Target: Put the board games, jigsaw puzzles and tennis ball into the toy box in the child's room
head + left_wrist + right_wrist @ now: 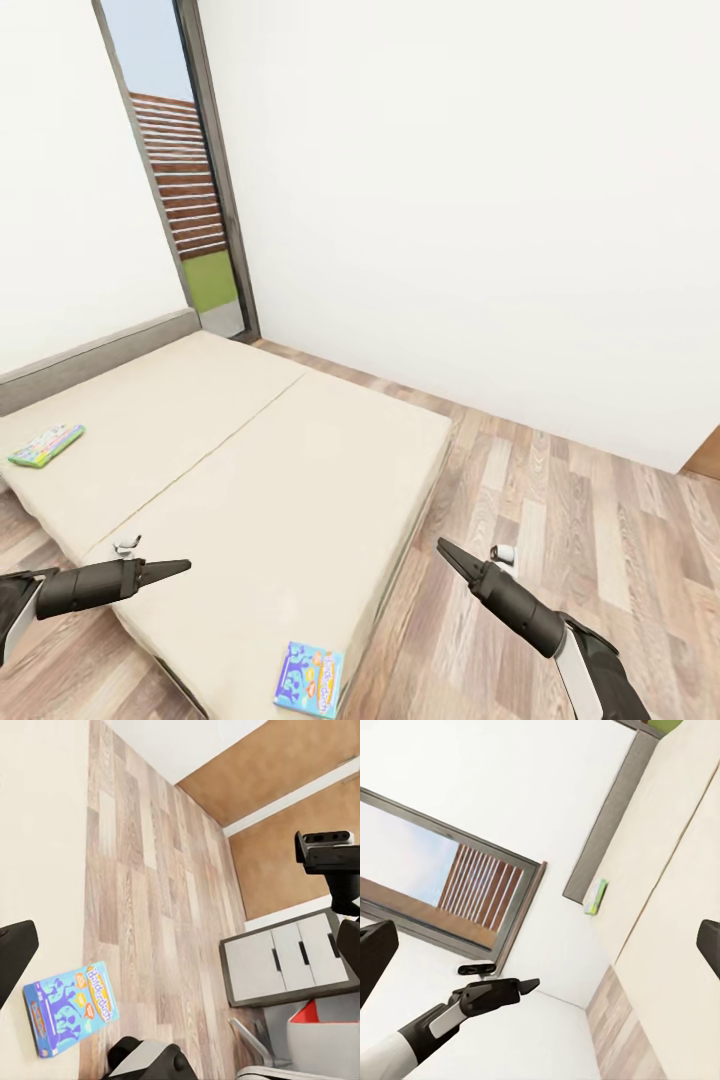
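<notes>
I held my left arm low over the bed (300,470) and my right arm over the floor beside it. The left gripper (178,567) and right gripper (447,553) each showed wide open, empty. The blue game box (309,679) lay flat at the mattress's near corner, long axis running toward me; the green-edged game box (46,445) lay by the headboard, long axis slanting across. Risk: a gripper could shove the thin blue box off the edge.

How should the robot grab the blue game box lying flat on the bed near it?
Probably by its edge. The blue game box is thin and lies flat at the near corner of the bed, close to the mattress side. A gripper coming from the floor side could pinch the long edge nearest that rim.
</notes>
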`<state>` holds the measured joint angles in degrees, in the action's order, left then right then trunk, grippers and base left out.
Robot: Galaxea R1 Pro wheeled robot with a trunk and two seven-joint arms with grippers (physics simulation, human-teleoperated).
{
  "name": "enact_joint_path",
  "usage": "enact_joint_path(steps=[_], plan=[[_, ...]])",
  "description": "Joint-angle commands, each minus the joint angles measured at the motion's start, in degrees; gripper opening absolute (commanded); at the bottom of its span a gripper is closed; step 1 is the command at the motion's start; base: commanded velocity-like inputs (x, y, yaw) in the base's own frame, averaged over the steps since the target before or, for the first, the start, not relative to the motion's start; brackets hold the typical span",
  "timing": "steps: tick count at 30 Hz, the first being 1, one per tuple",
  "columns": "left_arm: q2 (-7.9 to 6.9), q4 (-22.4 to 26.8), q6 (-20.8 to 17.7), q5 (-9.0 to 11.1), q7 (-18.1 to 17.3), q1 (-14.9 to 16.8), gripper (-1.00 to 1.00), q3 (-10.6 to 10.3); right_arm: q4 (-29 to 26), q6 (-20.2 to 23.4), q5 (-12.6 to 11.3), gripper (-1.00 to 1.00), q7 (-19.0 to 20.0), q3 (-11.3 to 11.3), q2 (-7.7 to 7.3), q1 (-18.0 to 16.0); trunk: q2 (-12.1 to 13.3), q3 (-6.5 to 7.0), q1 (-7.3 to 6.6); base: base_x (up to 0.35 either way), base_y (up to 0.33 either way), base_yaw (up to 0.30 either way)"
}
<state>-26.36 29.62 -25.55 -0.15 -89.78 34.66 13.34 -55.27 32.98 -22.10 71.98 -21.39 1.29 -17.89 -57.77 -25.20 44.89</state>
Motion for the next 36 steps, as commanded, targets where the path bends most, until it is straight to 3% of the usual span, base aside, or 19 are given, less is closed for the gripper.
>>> enact_joint_path(steps=[1,27,36], plan=[[0.01,0.00,-0.61,-0.02,-0.22,0.02,1.00,0.02,-0.02,0.50,-0.05,1.00,0.14,-0.15,0.05,-0.04,-0.04,-0.05,0.00,0.000,-0.002,0.019],[0.08,0.00,-0.64,-0.02,-0.22,0.06,1.00,0.02,-0.12,0.39,0.07,1.00,0.09,-0.15,0.11,-0.02,-0.04,0.77,0.00,0.000,-0.019,0.231],[0.08,0.00,-0.64,-0.02,-0.22,0.03,1.00,0.02,0.05,0.30,0.12,1.00,0.08,-0.13,0.09,-0.04,-0.04,0.84,0.00,0.000,-0.004,0.072]])
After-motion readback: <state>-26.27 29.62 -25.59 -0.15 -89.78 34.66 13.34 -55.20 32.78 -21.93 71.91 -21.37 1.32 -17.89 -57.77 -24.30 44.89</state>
